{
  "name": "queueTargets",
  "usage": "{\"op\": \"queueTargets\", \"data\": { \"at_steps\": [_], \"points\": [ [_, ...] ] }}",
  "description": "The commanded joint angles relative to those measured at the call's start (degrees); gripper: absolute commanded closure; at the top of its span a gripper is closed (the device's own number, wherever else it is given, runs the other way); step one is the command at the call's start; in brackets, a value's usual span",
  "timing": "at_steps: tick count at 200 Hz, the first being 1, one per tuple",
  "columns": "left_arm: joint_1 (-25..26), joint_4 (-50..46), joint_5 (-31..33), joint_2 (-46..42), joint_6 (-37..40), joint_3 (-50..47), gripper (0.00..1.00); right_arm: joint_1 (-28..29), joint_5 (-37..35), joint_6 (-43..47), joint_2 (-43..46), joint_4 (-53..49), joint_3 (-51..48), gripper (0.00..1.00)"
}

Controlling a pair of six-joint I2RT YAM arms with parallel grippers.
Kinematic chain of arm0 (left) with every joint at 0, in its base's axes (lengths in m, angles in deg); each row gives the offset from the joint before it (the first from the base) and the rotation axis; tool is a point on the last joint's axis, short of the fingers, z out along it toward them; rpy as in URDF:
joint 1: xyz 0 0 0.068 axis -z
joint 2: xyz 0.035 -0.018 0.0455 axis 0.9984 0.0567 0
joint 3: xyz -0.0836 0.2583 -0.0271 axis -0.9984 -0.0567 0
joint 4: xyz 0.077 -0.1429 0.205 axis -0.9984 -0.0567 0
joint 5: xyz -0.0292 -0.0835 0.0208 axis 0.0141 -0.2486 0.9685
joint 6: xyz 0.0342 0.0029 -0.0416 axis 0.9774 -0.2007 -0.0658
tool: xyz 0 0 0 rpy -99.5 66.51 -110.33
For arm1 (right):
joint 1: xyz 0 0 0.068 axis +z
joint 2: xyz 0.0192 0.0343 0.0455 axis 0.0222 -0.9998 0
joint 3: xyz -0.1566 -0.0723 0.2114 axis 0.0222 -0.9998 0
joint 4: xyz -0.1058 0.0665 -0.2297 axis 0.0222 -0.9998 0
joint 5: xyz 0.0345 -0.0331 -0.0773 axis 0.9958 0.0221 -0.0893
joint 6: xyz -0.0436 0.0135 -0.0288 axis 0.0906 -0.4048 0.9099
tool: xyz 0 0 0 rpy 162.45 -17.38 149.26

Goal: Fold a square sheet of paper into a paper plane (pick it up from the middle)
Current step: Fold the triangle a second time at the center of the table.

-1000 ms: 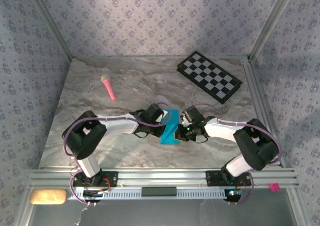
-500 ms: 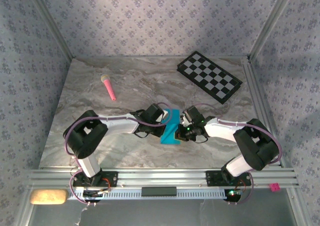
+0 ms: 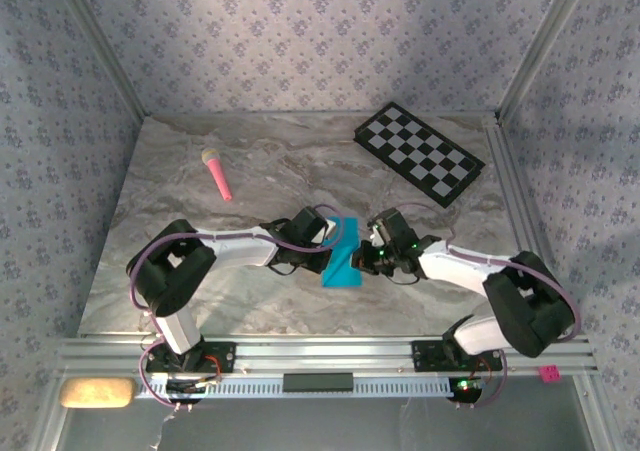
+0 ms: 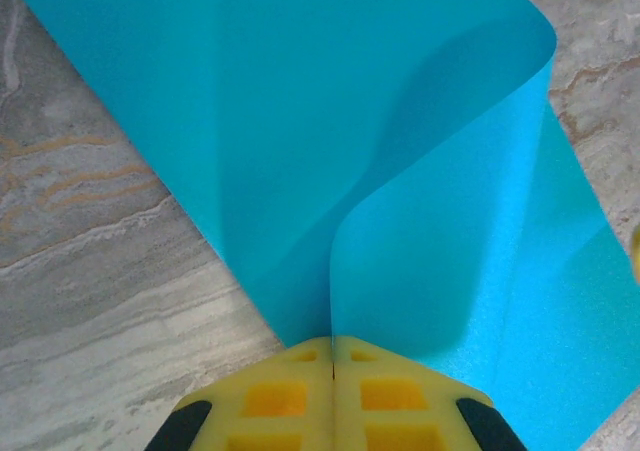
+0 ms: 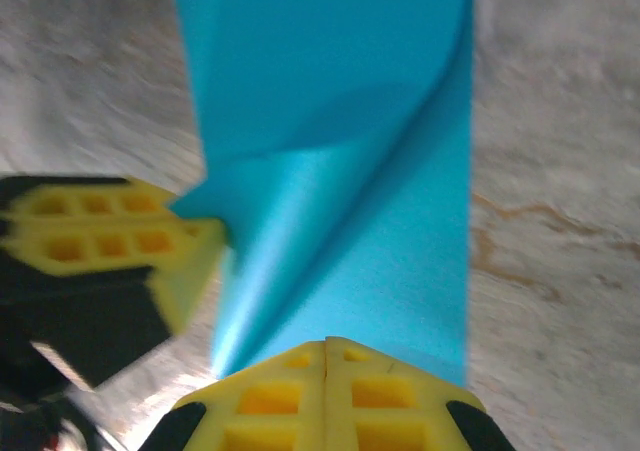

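The square sheet of paper (image 3: 341,266), bright cyan-blue, lies on the marble table between my two arms. It fills the left wrist view (image 4: 350,121), and a curled flap rises off it. My left gripper (image 4: 332,343) is shut, with the flap's edge pinched in the seam of its yellow fingers; from above it (image 3: 329,245) sits at the sheet's left side. My right gripper (image 5: 325,346) is shut, its tips at the paper's (image 5: 340,101) near edge, with no paper seen in the seam; from above it (image 3: 364,259) is at the sheet's right side. The left fingers (image 5: 110,236) hold the flap's corner.
A black-and-white checkered board (image 3: 420,153) lies at the back right. A pink stick (image 3: 217,173) lies at the back left. Metal frame posts and patterned walls close in the table; an aluminium rail (image 3: 320,356) runs along the near edge.
The right arm's elbow has swung out to the right and its gripper has drawn back slightly to the paper's right edge. The left arm has not moved.
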Motion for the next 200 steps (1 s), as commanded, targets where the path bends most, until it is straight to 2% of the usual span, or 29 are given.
{"op": "queueTargets", "data": {
  "at_steps": [1,94,200],
  "points": [
    [-0.1,-1.1,-1.3,2.1,-0.4,0.4,0.98,0.5,-0.1,-6.5,0.1,9.2,-1.8,1.00],
    [-0.1,-1.1,-1.2,3.3,0.0,1.1,0.98,2.2,1.5,-12.0,-9.4,20.8,-0.1,1.00],
    [-0.2,-1.7,-1.1,3.6,0.3,1.3,0.99,1.2,0.5,-12.2,-12.5,21.7,-4.2,1.00]
  ]
}}
